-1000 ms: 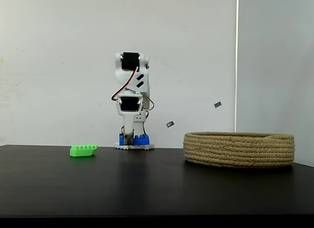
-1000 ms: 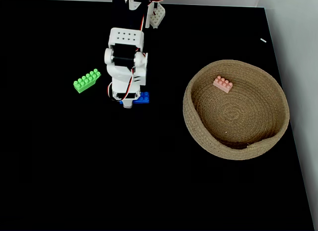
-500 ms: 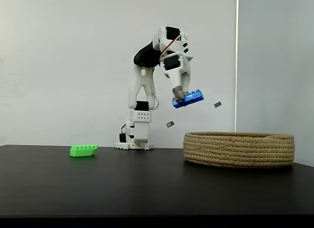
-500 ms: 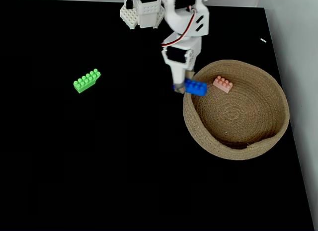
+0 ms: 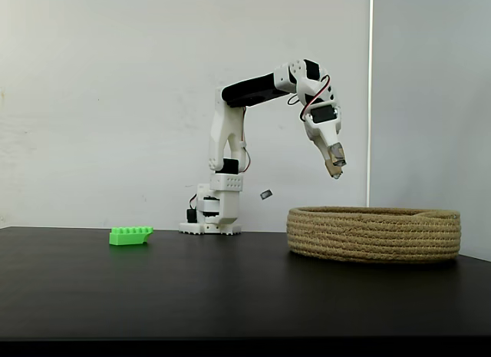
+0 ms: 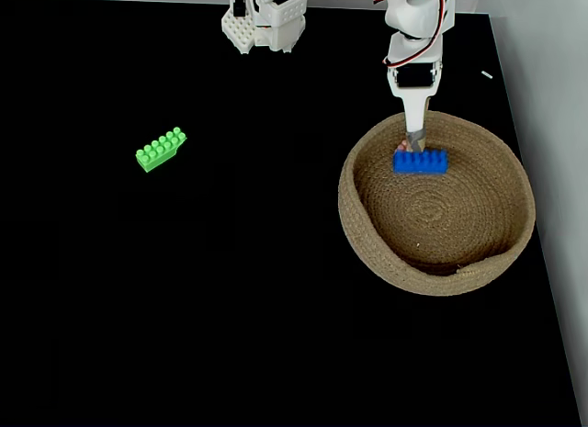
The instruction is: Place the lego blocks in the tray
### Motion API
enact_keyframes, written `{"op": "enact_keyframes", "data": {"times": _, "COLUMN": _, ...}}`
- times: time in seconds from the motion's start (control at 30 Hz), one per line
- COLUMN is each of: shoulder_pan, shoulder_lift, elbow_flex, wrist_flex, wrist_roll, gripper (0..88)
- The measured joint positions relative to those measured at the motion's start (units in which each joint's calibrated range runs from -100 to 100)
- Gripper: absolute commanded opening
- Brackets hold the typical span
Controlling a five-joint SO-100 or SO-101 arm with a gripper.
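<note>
The tray, a shallow coiled-rope basket (image 5: 374,234) (image 6: 432,285), sits at the right of the black table in both fixed views. Inside it, near the far rim, lies a blue lego block (image 6: 421,162); the basket wall hides it from the side. My gripper (image 5: 336,169) (image 6: 413,140) hangs over the basket's back part, well above the rim, pointing down, open and holding nothing. Far to the left, a green lego block (image 5: 130,235) (image 6: 161,149) rests on the table by itself.
The arm's base (image 5: 215,215) (image 6: 265,23) stands at the table's far edge against a white wall. The table's right edge (image 6: 542,262) runs close beside the basket. Bare black surface lies between the green block and the basket.
The arm lifted the blue block off the table near its base and swung right over the basket. The block has left the gripper and now lies in the basket.
</note>
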Motion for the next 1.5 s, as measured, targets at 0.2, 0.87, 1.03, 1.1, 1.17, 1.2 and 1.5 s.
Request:
{"op": "enact_keyframes", "data": {"times": 0.2, "shoulder_pan": 4.23, "shoulder_lift": 0.0, "elbow_flex": 1.94, "wrist_flex": 3.09, "wrist_roll": 2.34, "gripper": 36.9}}
{"op": "enact_keyframes", "data": {"times": 0.87, "shoulder_pan": 50.98, "shoulder_lift": -16.71, "elbow_flex": 25.72, "wrist_flex": -0.32, "wrist_roll": 41.95, "gripper": 42.0}}
{"op": "enact_keyframes", "data": {"times": 1.03, "shoulder_pan": 61.4, "shoulder_lift": -15.61, "elbow_flex": 25.72, "wrist_flex": 0.24, "wrist_roll": 50.84, "gripper": 42.4}}
{"op": "enact_keyframes", "data": {"times": 1.1, "shoulder_pan": 64.58, "shoulder_lift": -13.74, "elbow_flex": 25.72, "wrist_flex": 0.65, "wrist_roll": 53.72, "gripper": 42.5}}
{"op": "enact_keyframes", "data": {"times": 1.17, "shoulder_pan": 66.78, "shoulder_lift": -11.45, "elbow_flex": 25.72, "wrist_flex": 0.89, "wrist_roll": 55.68, "gripper": 42.1}}
{"op": "enact_keyframes", "data": {"times": 1.2, "shoulder_pan": 67.51, "shoulder_lift": -10.35, "elbow_flex": 25.72, "wrist_flex": 0.97, "wrist_roll": 56.46, "gripper": 41.8}}
{"op": "enact_keyframes", "data": {"times": 1.5, "shoulder_pan": 69.79, "shoulder_lift": -0.42, "elbow_flex": 25.72, "wrist_flex": 0.89, "wrist_roll": 63.35, "gripper": 40.4}}
